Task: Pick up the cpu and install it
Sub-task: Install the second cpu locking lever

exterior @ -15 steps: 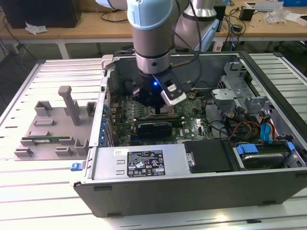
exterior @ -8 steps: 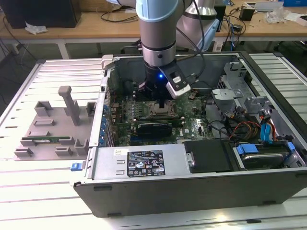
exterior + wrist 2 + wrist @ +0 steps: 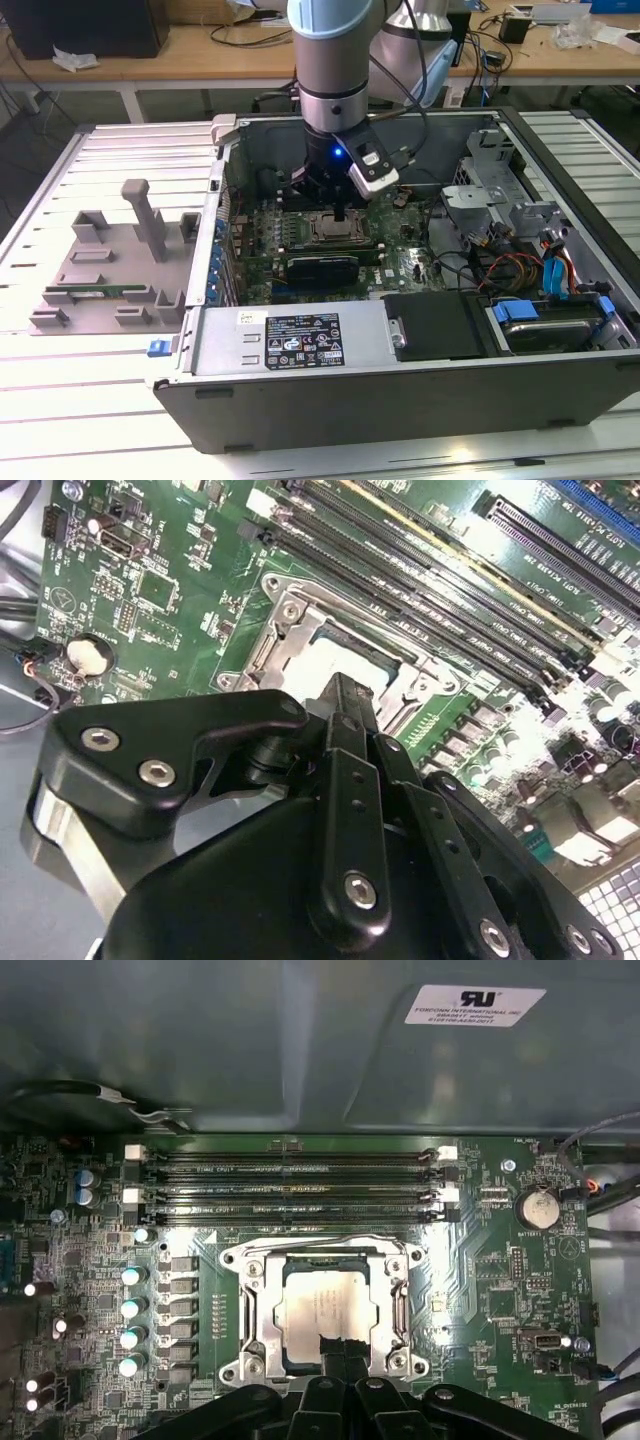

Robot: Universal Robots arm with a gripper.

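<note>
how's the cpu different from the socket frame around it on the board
The cpu is a flat, plain, shiny silver square; the socket frame is a metal rim with screws and cutouts. The cpu lies inside the frame, which encloses it on all sides and is the larger of the two. In the first wrist view, the gripper overlaps the cpu's edge, while the frame's corners lie bare. Both are squarish, metallic, and flat on the motherboard.

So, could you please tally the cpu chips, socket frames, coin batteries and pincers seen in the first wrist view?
cpu: 1
socket frame: 1
coin battery: 1
pincer: 1
Total: 4
</note>
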